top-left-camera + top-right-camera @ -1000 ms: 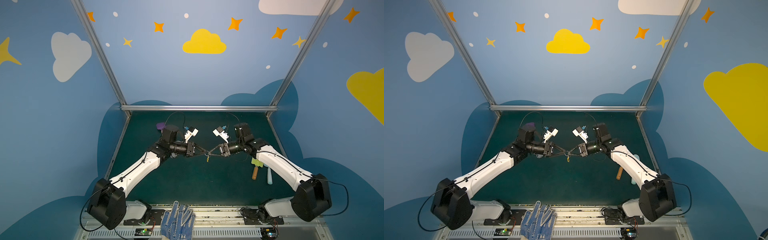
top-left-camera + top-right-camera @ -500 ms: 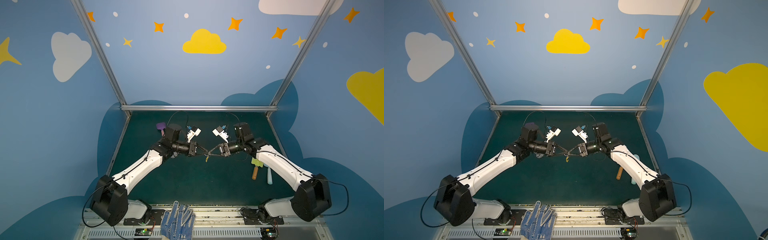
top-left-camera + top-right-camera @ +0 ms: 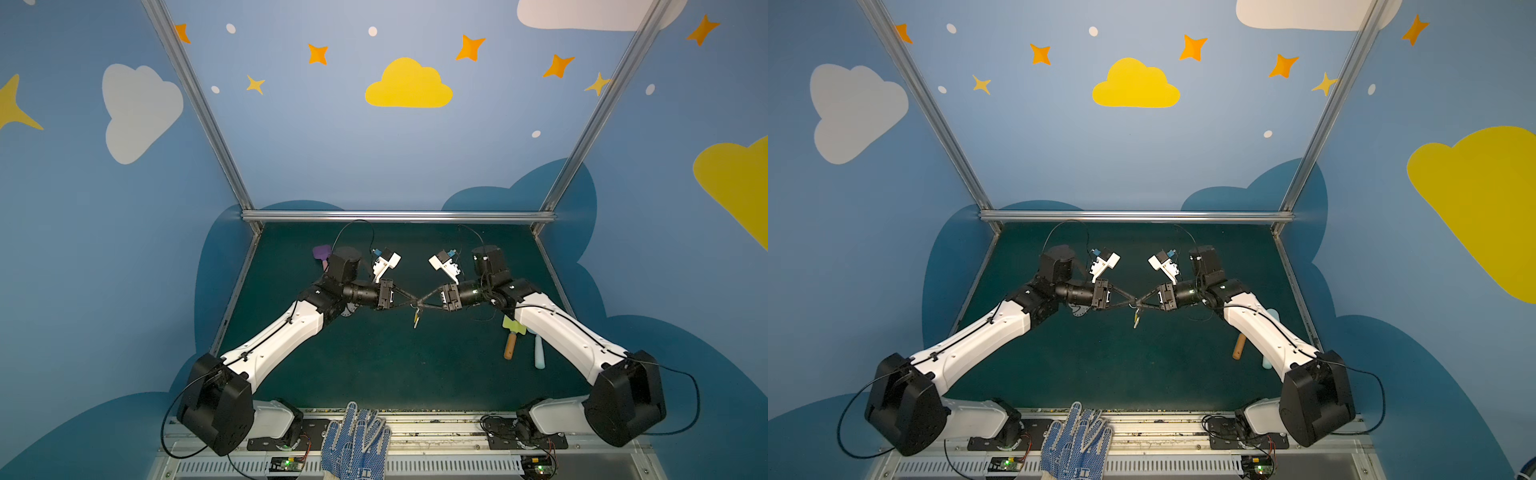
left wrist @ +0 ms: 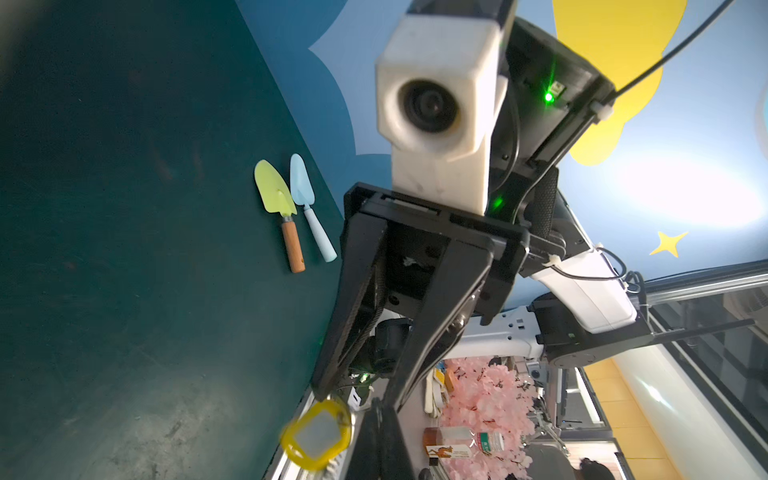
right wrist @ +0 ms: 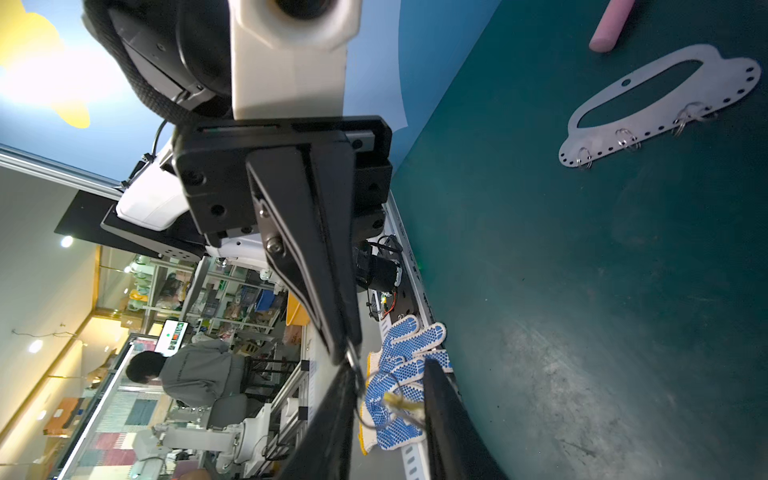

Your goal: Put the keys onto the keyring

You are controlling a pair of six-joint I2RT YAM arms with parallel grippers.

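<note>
The left gripper [image 3: 412,300], clenched on the dangling keys [image 3: 416,318], is nearer the keyring [image 5: 665,104] lying flat leftward beneath its wrist; the right gripper [image 3: 424,304] stands parted.

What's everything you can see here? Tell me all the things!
the keys: one bunch, silver with a yellow tag, hanging over the middle of the mat
the keyring: one, grey plate with small rings, flat on the mat's left side
yellow-green trowel: one, wooden handle, right side of the mat
blue trowel: one, light blue, beside it
purple tool: one, purple with a pink handle, far left of the mat
gloves: count unclear, white with blue dots, front edge
mat: one, dark green, tabletop
left gripper: one, black, shut on the keys
right gripper: one, black, open beside the keys
</note>
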